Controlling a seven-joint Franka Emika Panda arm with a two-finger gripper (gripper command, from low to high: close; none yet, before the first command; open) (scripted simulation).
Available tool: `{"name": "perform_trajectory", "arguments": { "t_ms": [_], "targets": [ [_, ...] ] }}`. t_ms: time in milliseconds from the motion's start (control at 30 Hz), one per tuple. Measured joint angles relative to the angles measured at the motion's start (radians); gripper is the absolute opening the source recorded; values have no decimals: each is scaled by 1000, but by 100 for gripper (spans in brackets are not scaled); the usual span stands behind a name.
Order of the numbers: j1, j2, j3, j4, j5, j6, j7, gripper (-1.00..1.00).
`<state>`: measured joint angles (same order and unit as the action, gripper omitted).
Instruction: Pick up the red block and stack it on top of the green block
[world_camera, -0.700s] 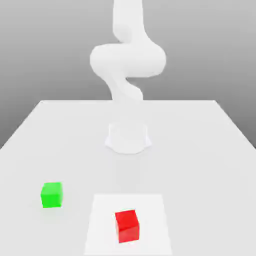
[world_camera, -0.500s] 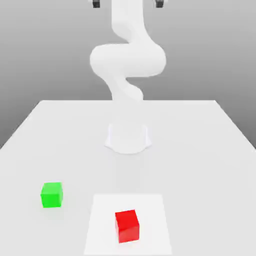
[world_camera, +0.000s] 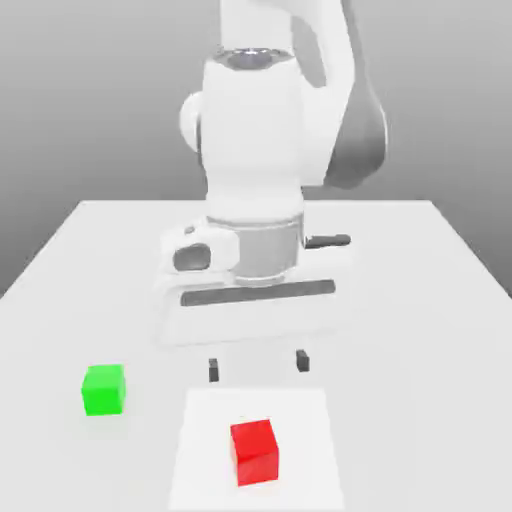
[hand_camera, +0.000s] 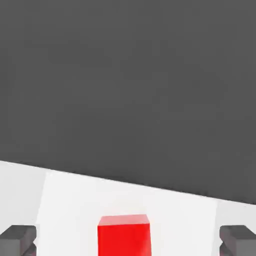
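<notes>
Table (world_camera: 420, 260) white; brighter square (world_camera: 300, 410) under red block (world_camera: 254, 451)

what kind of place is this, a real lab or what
Most likely a simulated tabletop test scene, not a real lab. A plain white table stands against a blank grey backdrop, bearing two flat-coloured cubes: the red block and the green block. A white arm holds its open end effector above them.

Simulated test bench, not a real room: plain white table (world_camera: 440, 260), flat grey backdrop, plain matte cubes, no furniture, walls or clutter near the hand.
</notes>
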<state>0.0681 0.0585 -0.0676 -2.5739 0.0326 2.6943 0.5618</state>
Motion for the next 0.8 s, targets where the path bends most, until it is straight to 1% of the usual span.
{"name": "perform_trajectory", "arguments": {
  "t_ms": [67, 200, 233, 467, 667, 800],
  "targets": [
    [0, 72, -1, -15, -5, 40, -10, 0],
    [-12, 217, 15, -1, 15, 156, -29, 0],
    [-15, 253, 19, 4, 23, 186, -35, -100],
    [-17, 262, 22, 5, 23, 193, -35, -100],
    [-14, 83, -2, -25, -16, 46, -22, -100],
    [-99, 9, -63, -61, -76, 16, -109, -100]
  ]
}}
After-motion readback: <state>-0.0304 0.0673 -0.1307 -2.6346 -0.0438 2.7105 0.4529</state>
